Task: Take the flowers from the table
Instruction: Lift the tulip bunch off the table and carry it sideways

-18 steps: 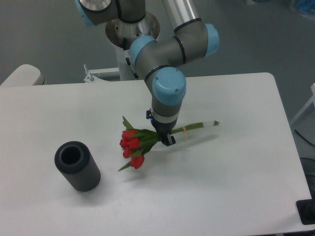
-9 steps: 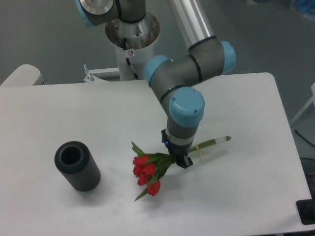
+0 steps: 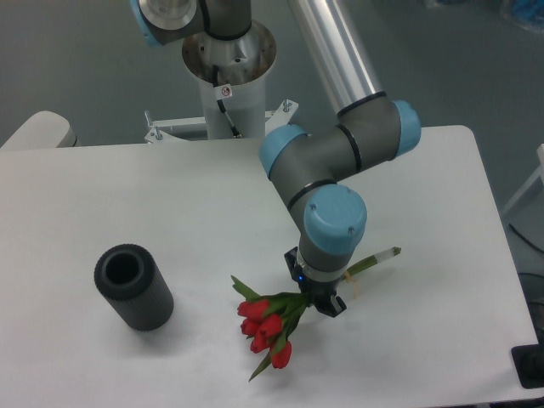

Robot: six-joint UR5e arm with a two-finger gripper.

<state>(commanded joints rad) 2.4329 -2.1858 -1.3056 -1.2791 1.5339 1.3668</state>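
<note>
The flowers (image 3: 270, 329) are a small bunch of red tulips with green stems; the blooms point to the lower left and the stem ends stick out to the right past the wrist. My gripper (image 3: 321, 303) is shut on the stems near the pale band and holds the bunch just above the white table (image 3: 425, 340). A faint shadow lies on the table under the blooms. The fingertips show below the wrist, the left one partly hidden by the leaves.
A black ribbed cylinder (image 3: 133, 286) stands on the table at the left, well apart from the flowers. The arm's base column (image 3: 228, 76) rises behind the table's far edge. A dark object (image 3: 531, 367) sits at the table's lower right corner.
The gripper has moved toward the front right of the table, carrying the flowers with it. The black cylinder has not moved.
</note>
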